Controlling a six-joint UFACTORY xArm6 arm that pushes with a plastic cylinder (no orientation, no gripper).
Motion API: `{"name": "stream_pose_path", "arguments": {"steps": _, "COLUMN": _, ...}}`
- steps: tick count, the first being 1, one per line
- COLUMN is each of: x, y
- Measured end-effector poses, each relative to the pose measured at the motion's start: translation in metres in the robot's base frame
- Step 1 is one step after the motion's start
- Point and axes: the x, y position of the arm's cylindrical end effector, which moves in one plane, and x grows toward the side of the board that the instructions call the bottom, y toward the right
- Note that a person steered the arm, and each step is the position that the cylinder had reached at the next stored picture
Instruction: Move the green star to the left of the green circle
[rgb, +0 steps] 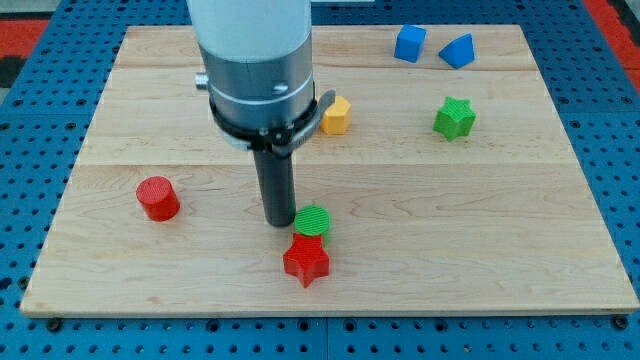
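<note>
Nearest the camera, the red star (306, 262) lies just below my tip (278, 223) and slightly toward the view's right, its upper point touching the green circle (312, 221). All of it rests on the wooden board (500, 250), the largest thing here, which sits on a blue pegboard surface (30, 120).

My arm's white and grey body (255, 65) comes down from the view's top, well above my tip, and narrows to the dark rod (276, 185). It partly covers the board behind it and sits just to the left of the yellow block (336, 115), which is up and to the right of my tip.

The green circle stands immediately to the right of my tip, so close that I cannot tell whether they touch. The red cylinder (158, 197) is well apart to my tip's left, at about the same height in the view.

The green star (454, 118) lies far to my tip's upper right, clear of everything, and well to the right of the green circle. Between it and the circle the board is bare wood.

2 blue blocks sit farthest away, near the board's top edge up and right of my tip: a blue cube-like block (409, 43) and, just beside it on the right, a blue wedge-shaped block (457, 50).

My tip holds nothing; it is a plain rod end set down on the board, with no jaws to spread or press.
</note>
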Motion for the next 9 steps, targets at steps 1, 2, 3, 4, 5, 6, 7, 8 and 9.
{"name": "stream_pose_path", "arguments": {"steps": 1, "x": -0.025, "y": 0.094}}
{"name": "stream_pose_path", "arguments": {"steps": 2, "x": -0.072, "y": 0.200}}
{"name": "stream_pose_path", "arguments": {"steps": 3, "x": -0.112, "y": 0.274}}
{"name": "stream_pose_path", "arguments": {"steps": 4, "x": -0.137, "y": 0.173}}
{"name": "stream_pose_path", "arguments": {"steps": 5, "x": -0.117, "y": 0.035}}
{"name": "stream_pose_path", "arguments": {"steps": 6, "x": -0.117, "y": -0.005}}
{"name": "stream_pose_path", "arguments": {"steps": 7, "x": -0.089, "y": -0.072}}
{"name": "stream_pose_path", "arguments": {"steps": 8, "x": -0.084, "y": -0.125}}
{"name": "stream_pose_path", "arguments": {"steps": 9, "x": -0.042, "y": -0.132}}
